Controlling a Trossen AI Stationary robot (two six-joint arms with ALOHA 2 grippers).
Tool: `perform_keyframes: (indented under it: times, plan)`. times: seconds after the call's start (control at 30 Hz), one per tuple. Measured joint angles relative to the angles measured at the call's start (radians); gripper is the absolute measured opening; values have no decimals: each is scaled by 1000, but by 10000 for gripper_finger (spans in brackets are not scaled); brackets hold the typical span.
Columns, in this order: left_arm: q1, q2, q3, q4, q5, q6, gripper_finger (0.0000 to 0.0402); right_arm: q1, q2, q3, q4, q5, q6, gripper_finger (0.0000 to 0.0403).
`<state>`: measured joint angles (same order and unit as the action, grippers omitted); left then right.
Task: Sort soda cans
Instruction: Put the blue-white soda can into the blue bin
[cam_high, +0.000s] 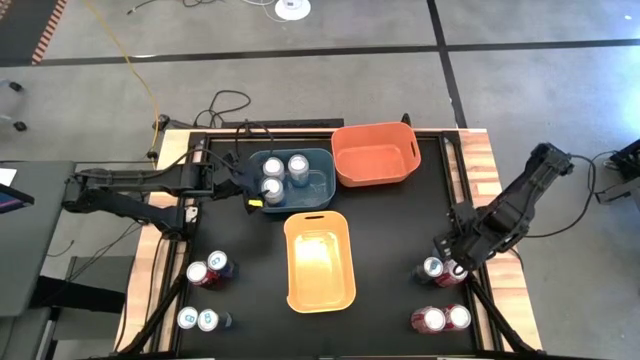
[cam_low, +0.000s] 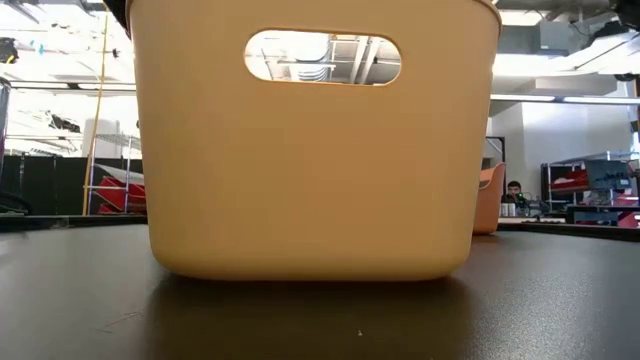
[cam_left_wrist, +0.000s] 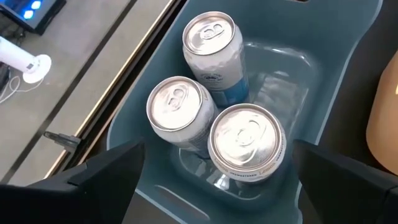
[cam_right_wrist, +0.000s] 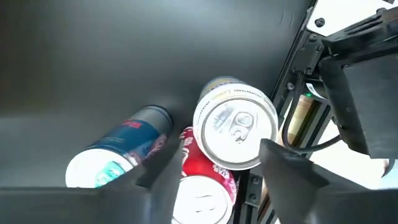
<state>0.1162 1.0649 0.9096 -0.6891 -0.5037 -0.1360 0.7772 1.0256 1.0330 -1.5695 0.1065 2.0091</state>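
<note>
- Left gripper (cam_high: 252, 196) hangs open over your blue bin (cam_high: 322, 190) at 12 o'clock; three white cans (cam_left_wrist: 211, 124) stand inside.
- Right gripper (cam_high: 448, 262) is closed around a white-and-yellow can (cam_right_wrist: 208, 174) at 4 o'clock.
- Orange bin (cam_high: 375, 170) and yellow bin (cam_high: 320, 290) hold nothing; nine cans remain outside.

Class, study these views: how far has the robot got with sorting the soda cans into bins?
Done: three cans stand in the blue bin. In hand: the left gripper, open, hovers over that bin; the right gripper is down at the right-side cans. Left: those, plus four left-side cans on the table. The orange bin and yellow bin hold nothing.
</note>
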Motion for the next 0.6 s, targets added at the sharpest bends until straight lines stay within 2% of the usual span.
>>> perform_keyframes:
  times: [0.2, 0.33, 0.6]
  plan:
    - [0, 0, 0, 0, 0, 0, 398, 13, 0, -53, -1, -44, 11, 338]
    - [0, 0, 0, 0, 0, -1, 398, 0, -1, -99, -1, -82, 29, 390]
    - [0, 0, 0, 0, 0, 0, 398, -2, -33, -208, 157, -75, 52, 385]
